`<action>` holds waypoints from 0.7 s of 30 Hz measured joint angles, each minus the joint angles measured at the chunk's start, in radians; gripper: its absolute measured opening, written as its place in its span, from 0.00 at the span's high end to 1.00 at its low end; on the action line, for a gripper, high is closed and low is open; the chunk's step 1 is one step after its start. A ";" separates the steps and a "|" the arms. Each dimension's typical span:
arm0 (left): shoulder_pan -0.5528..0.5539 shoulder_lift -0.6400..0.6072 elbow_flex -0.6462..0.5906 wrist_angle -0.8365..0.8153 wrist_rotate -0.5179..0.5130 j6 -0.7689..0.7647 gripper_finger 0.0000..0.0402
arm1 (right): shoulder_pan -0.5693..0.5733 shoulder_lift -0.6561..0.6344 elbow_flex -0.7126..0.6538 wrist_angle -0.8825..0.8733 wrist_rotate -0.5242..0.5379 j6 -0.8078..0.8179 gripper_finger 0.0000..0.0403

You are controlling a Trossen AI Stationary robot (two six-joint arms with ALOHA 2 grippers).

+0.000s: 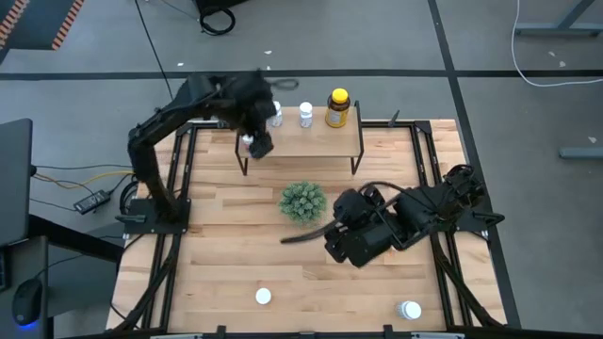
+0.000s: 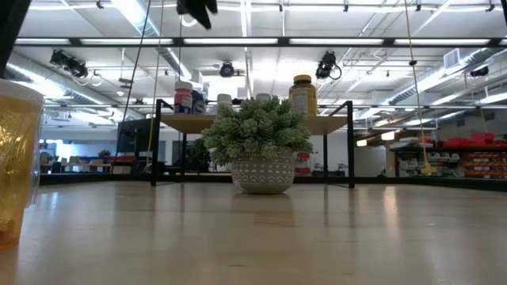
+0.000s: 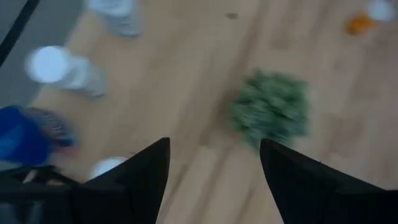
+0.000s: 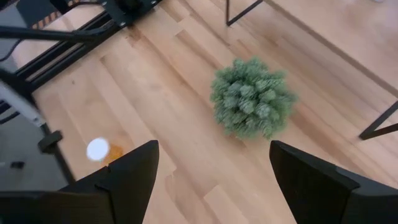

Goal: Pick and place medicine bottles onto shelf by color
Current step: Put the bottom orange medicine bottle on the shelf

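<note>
Closest to the low camera, an orange bottle [image 2: 17,162] stands at the near left edge of my desk [image 2: 253,237], so close that only part of its side shows. From above it is the white-capped one [image 1: 263,297] near the front edge, and a second white-capped bottle [image 1: 409,309] stands further right along that same edge.

My left fingers [image 1: 256,141] hang over the left end of the shelf [image 1: 320,139], spread apart with nothing between them; from my left wrist I see both dark tips [image 3: 149,168] standing wide over bare wood. Beneath and beside them on the shelf are several bottles: a blue one [image 3: 25,137], two white-capped ones [image 3: 62,68], and another cap [image 3: 107,167] just by my fingertip, all blurred.

Further along the shelf a small white bottle [image 1: 305,115] stands, and just to its right the larger amber bottle with the yellow cap [image 1: 337,108]. From the low view the amber bottle [image 2: 303,95] rises behind the green spiky plant [image 2: 257,131], with more bottles [image 2: 184,99] at the shelf's left end.

The plant sits in its pale pot in the middle of the desk, in front of the shelf. My right fingers [image 1: 341,247] hang high just right of the plant, also wide apart and holding nothing; from my right wrist I look past them at the plant [image 4: 252,98] and the orange bottle's white cap [image 4: 98,149].
</note>
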 joint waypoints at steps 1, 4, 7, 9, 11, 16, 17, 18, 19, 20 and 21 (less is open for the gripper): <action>-0.033 -0.018 -0.017 -0.002 0.004 -0.013 0.37 | 0.013 0.000 0.000 0.000 0.000 0.004 0.22; -0.138 -0.060 -0.077 -0.003 0.035 -0.054 0.39 | 0.054 0.000 0.000 0.000 0.026 0.041 0.22; -0.253 -0.106 -0.145 -0.003 0.048 -0.134 0.40 | 0.092 0.000 0.000 0.000 0.057 0.061 0.22; -0.328 -0.132 -0.195 -0.001 0.048 -0.197 0.40 | 0.117 0.000 0.000 0.000 0.057 0.076 0.22; -0.412 -0.151 -0.247 0.030 0.048 -0.281 0.40 | 0.139 0.000 0.000 0.000 0.057 0.094 0.22; -0.634 -0.160 -0.335 0.150 0.049 -0.455 0.41 | 0.191 0.000 0.000 0.000 0.064 0.109 0.22; -0.678 -0.157 -0.350 0.180 0.050 -0.481 0.41 | 0.199 0.000 0.000 0.000 0.066 0.109 0.22; -0.718 -0.154 -0.369 0.220 0.051 -0.505 0.41 | 0.207 0.000 0.000 0.000 0.067 0.107 0.22; -0.757 -0.154 -0.396 0.270 0.052 -0.528 0.41 | 0.213 0.000 0.000 0.000 0.068 0.107 0.22; -0.793 -0.152 -0.425 0.306 0.053 -0.549 0.41 | 0.218 0.000 0.000 0.000 0.071 0.107 0.22; -0.826 -0.150 -0.456 0.334 0.051 -0.568 0.40 | 0.223 0.000 0.000 0.000 0.075 0.107 0.22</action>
